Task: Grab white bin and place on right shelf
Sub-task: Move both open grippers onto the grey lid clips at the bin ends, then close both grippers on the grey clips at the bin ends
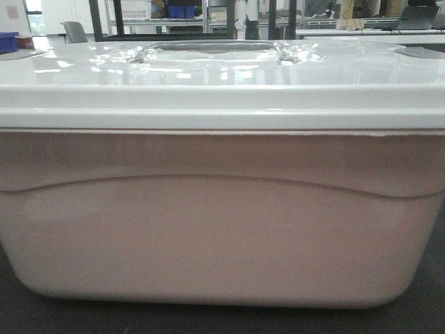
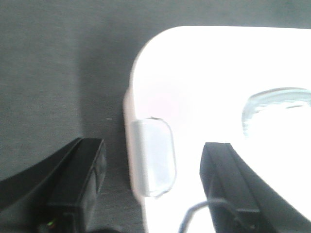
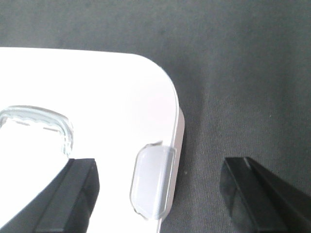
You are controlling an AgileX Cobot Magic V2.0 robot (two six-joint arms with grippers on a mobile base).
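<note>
Because it fills nearly the whole front view, the white bin [image 1: 222, 236] must stand just ahead of the robot, resting on a dark floor [image 1: 42, 316]. Its glossy lid [image 1: 222, 76] is on, with a sunken handle [image 1: 208, 50] in the middle. The cloudy wall shows nothing of what is inside, so its weight is a guess. The tub looks stiff, smooth and too broad for one arm. The right shelf cannot be picked out with any certainty.

From the left wrist, the left gripper [image 2: 153, 170] hangs with its jaws wide apart, holding nothing. One finger is over the floor and the other over the lid, with the end latch [image 2: 150, 158] between them.

From the right wrist, the right gripper [image 3: 160, 179] stands the same way at the other end, jaws wide and empty around that latch [image 3: 151, 182].

The lid is probably slippery and might lift off alone. The safer hold is likely the rim at each latch, with both ends raised evenly.
</note>
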